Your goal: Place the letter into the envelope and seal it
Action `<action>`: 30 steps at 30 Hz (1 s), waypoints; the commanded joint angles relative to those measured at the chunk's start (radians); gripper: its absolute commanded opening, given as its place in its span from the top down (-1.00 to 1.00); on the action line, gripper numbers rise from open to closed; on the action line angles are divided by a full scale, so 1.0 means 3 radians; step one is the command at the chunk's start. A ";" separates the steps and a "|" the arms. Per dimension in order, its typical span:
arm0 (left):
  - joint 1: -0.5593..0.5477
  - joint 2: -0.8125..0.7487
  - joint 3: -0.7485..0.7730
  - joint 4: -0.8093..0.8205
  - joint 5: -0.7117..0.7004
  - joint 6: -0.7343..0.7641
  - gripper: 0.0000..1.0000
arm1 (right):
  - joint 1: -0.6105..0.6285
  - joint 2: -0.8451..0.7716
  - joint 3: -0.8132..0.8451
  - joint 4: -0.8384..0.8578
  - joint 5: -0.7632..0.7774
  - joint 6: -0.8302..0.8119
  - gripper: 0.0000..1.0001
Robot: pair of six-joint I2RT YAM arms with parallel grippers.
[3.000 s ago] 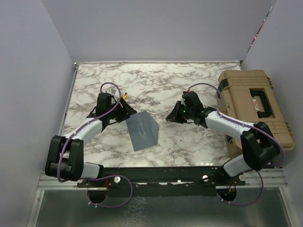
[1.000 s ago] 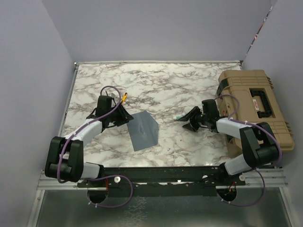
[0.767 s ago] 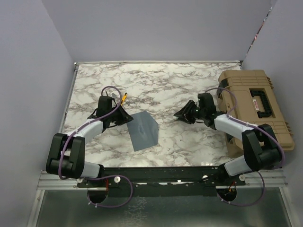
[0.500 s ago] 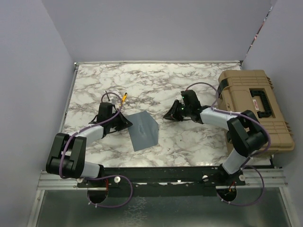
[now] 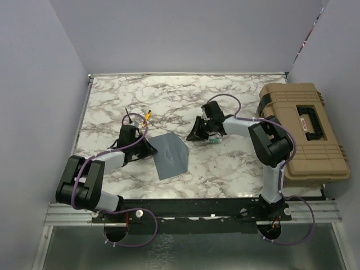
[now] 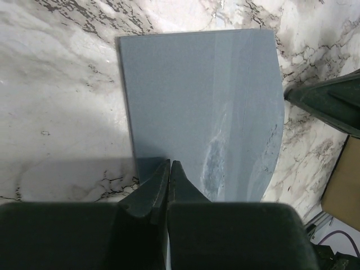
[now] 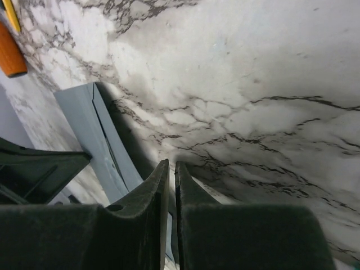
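1. The envelope (image 5: 170, 156) lies flat on the marble table (image 5: 236, 169), near the front edge and between the two arms. Its grey-blue face is up and a pale smudge shows on it.
2. The left gripper (image 5: 153, 151) sits low on the envelope's left side. In the left wrist view, the left gripper (image 6: 170, 164) has its jaws pressed together, tips right over the near edge of the envelope (image 6: 202, 107). I can't tell whether any paper is pinched between them.
3. The right gripper (image 5: 191, 136) hangs just off the envelope's far right corner, pointing at it.
4. From the right wrist, the right gripper (image 7: 171, 166) has its jaws all but together, a thin slit between them and nothing showing in it. The tips hang above bare marble just beside the envelope (image 7: 101, 135).
5. A tan case (image 5: 304, 129) sits along the right edge of the table.
6. A small orange and yellow tool (image 5: 147, 116) lies behind the left gripper.
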 commanded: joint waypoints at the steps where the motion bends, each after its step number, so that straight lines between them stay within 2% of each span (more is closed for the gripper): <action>1: -0.0026 0.0024 -0.0027 0.0042 -0.0121 0.0076 1.00 | 0.0003 0.0168 0.0072 -0.0150 -0.0509 -0.0108 0.74; 8: -0.0027 0.0029 -0.0008 0.0004 -0.0153 0.0118 1.00 | 0.0057 0.0533 0.0333 -0.0113 -0.1174 -0.0101 0.70; 15: -0.0030 0.0027 -0.0016 -0.0010 -0.0205 0.0084 1.00 | 0.0068 0.0431 0.0308 0.0046 -0.1617 -0.0111 0.67; 25: -0.0049 0.0034 -0.0032 0.0000 -0.0185 0.0044 1.00 | 0.0195 0.0594 0.0469 0.0004 -0.1590 -0.0195 0.66; 30: -0.0053 0.0003 -0.0062 0.0049 -0.0153 0.0002 1.00 | 0.0279 0.0664 0.0681 -0.0241 -0.1396 -0.0338 0.65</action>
